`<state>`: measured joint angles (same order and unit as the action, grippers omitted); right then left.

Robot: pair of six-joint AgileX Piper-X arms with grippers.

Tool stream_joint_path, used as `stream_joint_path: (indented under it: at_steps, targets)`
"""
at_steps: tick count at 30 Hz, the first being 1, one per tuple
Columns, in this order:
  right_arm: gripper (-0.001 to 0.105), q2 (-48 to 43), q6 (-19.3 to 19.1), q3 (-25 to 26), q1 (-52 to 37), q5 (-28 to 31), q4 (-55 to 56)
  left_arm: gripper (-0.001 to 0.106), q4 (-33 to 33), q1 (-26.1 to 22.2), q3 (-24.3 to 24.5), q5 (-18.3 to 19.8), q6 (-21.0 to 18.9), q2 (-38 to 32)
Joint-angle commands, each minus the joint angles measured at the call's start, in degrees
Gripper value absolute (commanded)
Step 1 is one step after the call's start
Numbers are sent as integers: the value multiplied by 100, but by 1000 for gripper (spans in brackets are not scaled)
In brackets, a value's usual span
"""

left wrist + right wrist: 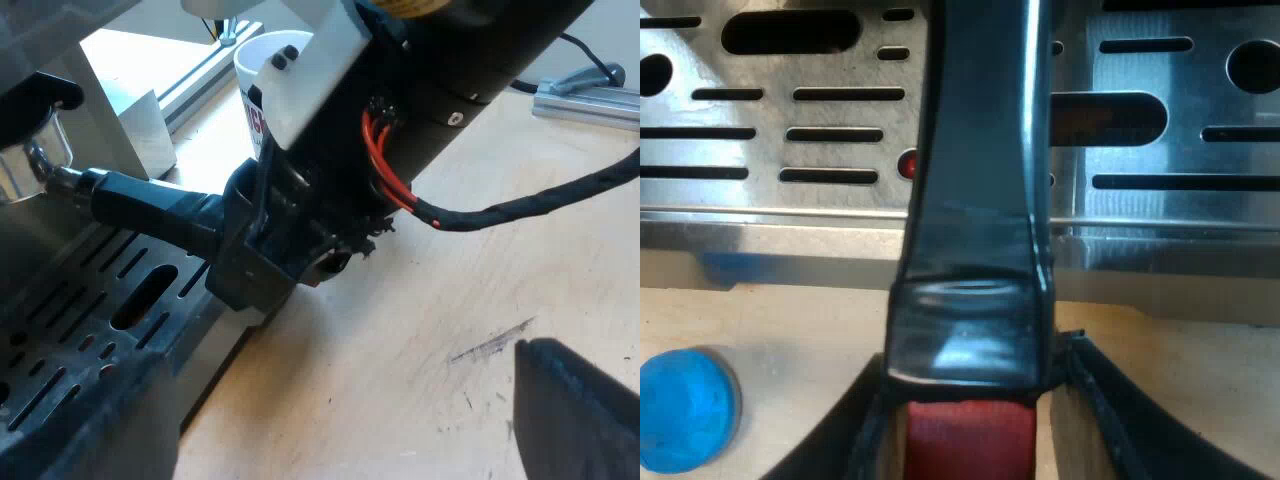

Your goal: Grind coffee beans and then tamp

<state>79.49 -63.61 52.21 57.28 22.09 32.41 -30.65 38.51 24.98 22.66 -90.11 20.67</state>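
Handle (pixel 975 190) gleams black, red-ended, clamped in right hand (pixel 975 435).

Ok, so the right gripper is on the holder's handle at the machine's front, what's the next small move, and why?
Probably draw the holder level, back along its handle, but only if grinding is done; its basket's contents are hidden. The right gripper is closed on the handle's red end over the drip tray, and the blue tamper sits on the table nearby.

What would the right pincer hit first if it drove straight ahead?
Likely the machine's slotted steel drip tray, though depth is unclear; the right pincer grips the dark red-ended handle running that way.
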Motion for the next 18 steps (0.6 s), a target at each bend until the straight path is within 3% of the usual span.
stream_joint_path:
  at_steps: [1,4,6,9,18]
  targets:
    - [31,-25,-89,10,4,-295,-2,71,97,17,18,-17,14,-11]
    - [26,-25,-89,10,4,-295,-2,71,97,17,18,-17,14,-11]
    - [12,-25,-89,10,4,-295,-2,71,97,17,18,-17,14,-11]
    - [0,-25,-89,10,16,-295,-2,71,85,17,18,-17,14,-11]
    - [0,-25,-89,10,23,-295,-47,71,-54,17,18,-17,14,-11]
